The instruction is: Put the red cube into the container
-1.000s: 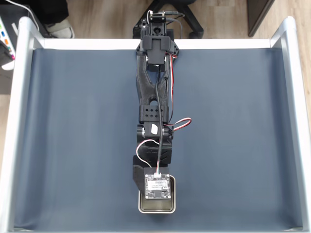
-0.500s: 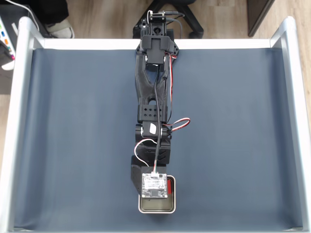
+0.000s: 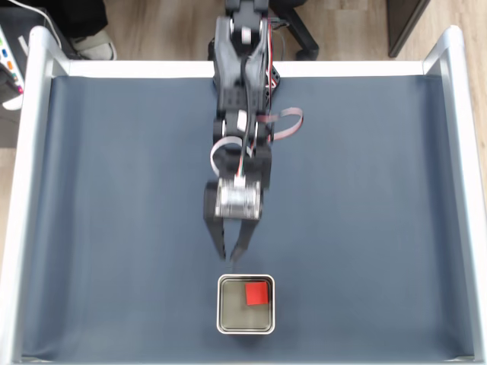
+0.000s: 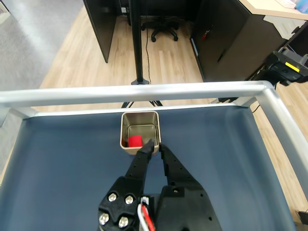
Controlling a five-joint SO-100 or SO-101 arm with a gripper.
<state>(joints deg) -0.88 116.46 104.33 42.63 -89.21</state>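
**Cube in the tin, arm pulling away**

The red cube (image 3: 257,293) lay inside the container (image 3: 223,319), in the upper right part of the tin as the fixed view showed it, close against that corner and flat on the dull floor. In the wrist view the red cube (image 4: 134,141) sat at the lower left of the container (image 4: 139,115), partly hidden by the near wall and the fingertips.

The gripper (image 3: 232,255) hung just above the tin in the fixed view, clear of the rim and touching nothing, with the cube lying straight beyond its tips and a shade to the right. The jaws stood slightly parted with a narrow gap between them and held nothing. In the wrist view the gripper (image 4: 154,146) pointed directly at the tin's near wall. The cube had no long axis to speak of, so only direction mattered: it lay dead ahead of the fingers, along the arm's own line.

Half a second before, the wrist had been over the tin and covered most of it, with only a sliver of red at its edge. By this moment the arm had drawn back toward its base, the tin stood uncovered, and the cube was left behind in it. The placing looked done, judging by how things lay
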